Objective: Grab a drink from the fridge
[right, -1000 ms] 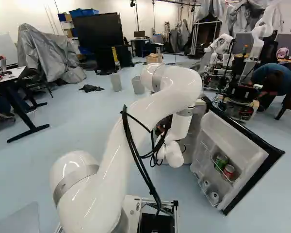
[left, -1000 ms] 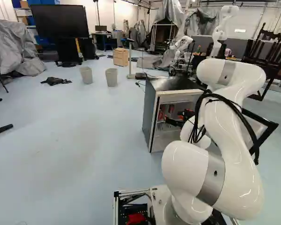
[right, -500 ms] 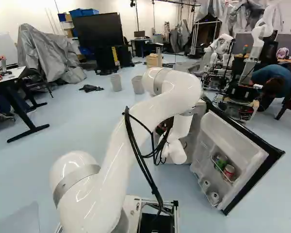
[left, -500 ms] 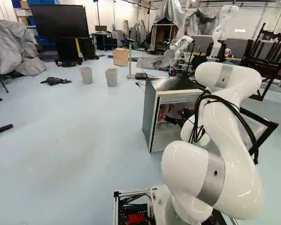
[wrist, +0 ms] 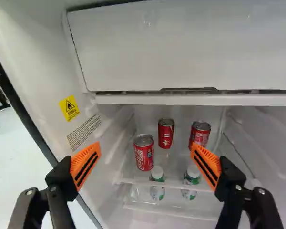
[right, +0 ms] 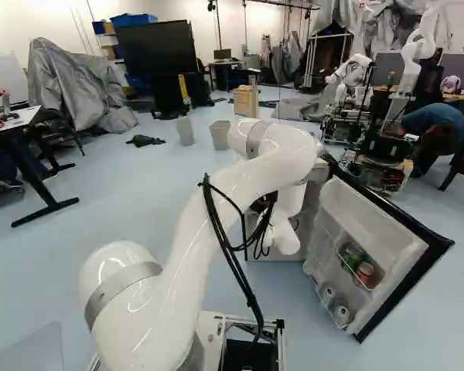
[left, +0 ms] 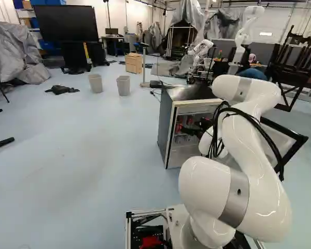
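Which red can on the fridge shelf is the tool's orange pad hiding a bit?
The can at one end of the three, its bottom behind an orange pad; neither pad covers the others.

Two light-grey tapered bins (left: 123, 86) are parked pretty much side by side on the smooth pale-blue floor (left: 78, 150), near some crumpled black fabric (left: 61, 90). A big black rectangular screen (left: 67, 24) can be spotted behind.

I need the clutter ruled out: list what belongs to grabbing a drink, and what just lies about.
For the job: end effector, fridge, red cans, capped bottles, door cans.

Lying about: grey bins, black cloth, wooden cabinet, screen.
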